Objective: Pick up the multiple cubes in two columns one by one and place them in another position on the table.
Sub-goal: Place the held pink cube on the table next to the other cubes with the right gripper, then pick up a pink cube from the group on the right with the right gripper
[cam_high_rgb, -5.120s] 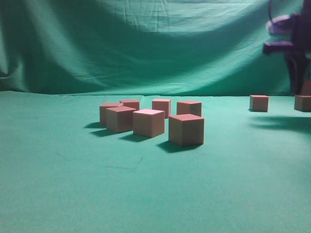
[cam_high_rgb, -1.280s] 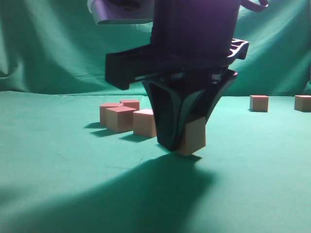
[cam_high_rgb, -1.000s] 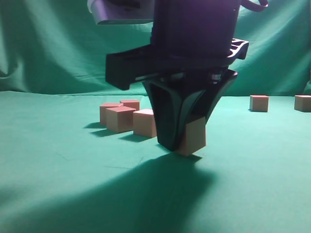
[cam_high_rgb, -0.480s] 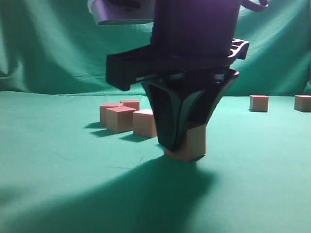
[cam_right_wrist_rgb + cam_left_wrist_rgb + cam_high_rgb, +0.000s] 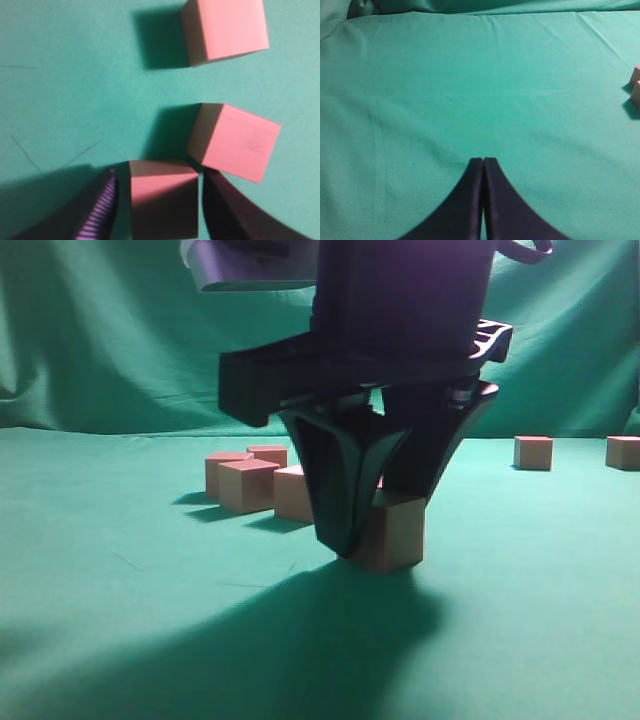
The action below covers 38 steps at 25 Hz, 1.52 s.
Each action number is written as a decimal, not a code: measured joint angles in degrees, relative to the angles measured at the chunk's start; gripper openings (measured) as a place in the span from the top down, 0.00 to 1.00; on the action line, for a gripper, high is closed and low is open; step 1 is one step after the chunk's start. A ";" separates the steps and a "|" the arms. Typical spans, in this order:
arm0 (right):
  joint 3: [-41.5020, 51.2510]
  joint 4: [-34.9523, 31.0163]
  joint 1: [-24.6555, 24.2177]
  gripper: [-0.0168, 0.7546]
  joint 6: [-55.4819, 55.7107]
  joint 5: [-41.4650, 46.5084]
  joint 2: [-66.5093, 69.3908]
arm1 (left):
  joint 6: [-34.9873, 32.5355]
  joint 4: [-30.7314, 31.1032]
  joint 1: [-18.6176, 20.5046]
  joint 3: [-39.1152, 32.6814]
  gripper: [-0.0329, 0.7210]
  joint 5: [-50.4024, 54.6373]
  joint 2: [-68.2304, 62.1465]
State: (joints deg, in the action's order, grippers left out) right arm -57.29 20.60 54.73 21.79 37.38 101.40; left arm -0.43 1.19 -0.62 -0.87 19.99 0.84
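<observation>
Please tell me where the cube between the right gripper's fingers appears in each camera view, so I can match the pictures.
Exterior view: the cube sits on the table, low and just right of centre, between the right gripper's fingers.
Left wrist view: not in it.
Right wrist view: bottom centre, with a gap on each side to the fingers.
Shared landmark: the black fingers either side of it.

Ext view: I see right gripper (image 5: 372, 530) blocking the left part of the cube (image 5: 392, 532) under it plus the cubes behind. Far-right cube (image 5: 625, 452) cut by frame edge. Left wrist: two cubes (image 5: 636, 85) clipped at right edge.
</observation>
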 joint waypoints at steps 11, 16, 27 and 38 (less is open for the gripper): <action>0.00 0.00 0.00 0.47 0.00 2.48 -0.98 | 0.00 0.00 0.00 0.00 0.96 0.00 0.00; 0.00 0.00 0.00 0.47 0.00 7.11 -6.25 | 0.00 0.00 0.00 0.00 0.96 0.00 0.00; -13.07 1.27 -8.43 0.47 0.49 24.55 -13.61 | 0.00 0.00 0.00 0.00 0.96 0.00 0.00; -26.56 -2.98 -33.92 0.47 -1.75 24.03 -4.75 | 0.00 0.00 0.00 0.00 0.96 0.00 0.00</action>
State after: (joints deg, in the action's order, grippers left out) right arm -83.85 17.63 20.81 20.04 61.41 96.65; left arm -0.43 1.19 -0.62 -0.87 19.99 0.84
